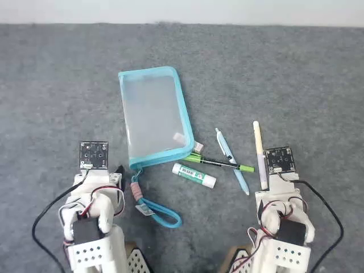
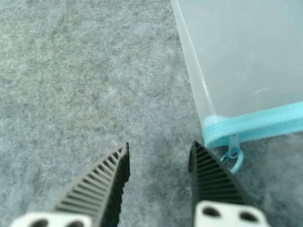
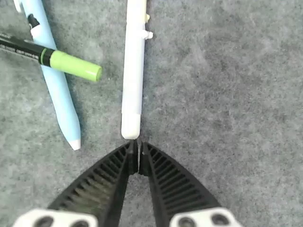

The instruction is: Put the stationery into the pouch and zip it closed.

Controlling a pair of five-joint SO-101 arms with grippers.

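Now | left gripper jaws parted, empty | right gripper closed at white pen end

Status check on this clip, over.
Left gripper open, empty, by the translucent teal-edged pouch zip corner. Right gripper shut, tip at the white plastic pen end. Stationery outside pouch; nothing blocking.

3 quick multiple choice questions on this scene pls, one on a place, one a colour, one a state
1. Where is the glue stick? A in the pouch B on the table beside the pouch C in a gripper
2. What colour is the cap of the marker? A red B green C black
3. The left gripper is: A open and empty B shut on a pen C shut on the zip pull
B, it lies on the table outside the pouch; B, the cap is green; A, a gap shows between its fingers.
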